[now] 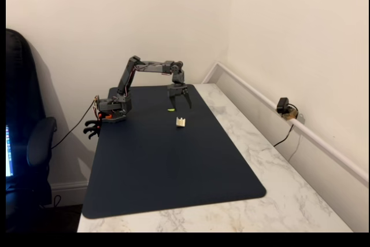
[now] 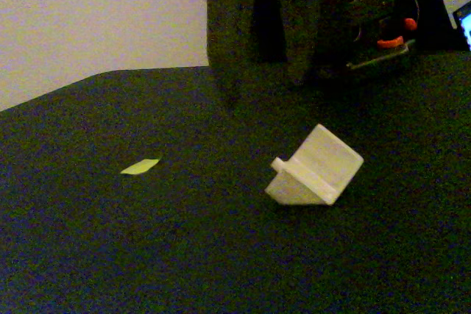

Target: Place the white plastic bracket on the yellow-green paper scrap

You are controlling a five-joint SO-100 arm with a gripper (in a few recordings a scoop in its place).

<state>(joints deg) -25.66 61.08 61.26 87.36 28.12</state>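
dark mat (image 1: 173, 166) carries white plastic bracket (image 2: 315, 168) beside yellow-green paper scrap (image 2: 140, 166), spread empty claw (image 1: 179, 101) above them.

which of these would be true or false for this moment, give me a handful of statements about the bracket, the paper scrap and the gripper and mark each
1. The white plastic bracket lies on the dark mat. True.
2. The bracket sits on top of the yellow-green paper scrap. False: in both fixed views the two lie apart on the mat with bare mat between them.
3. The gripper is clamped on the bracket. False: it hangs above the mat with its fingers spread and nothing between them.
4. The paper scrap lies flat on the mat. True.
5. The bracket is on the marble tabletop, off the mat. False: it rests well inside the mat.
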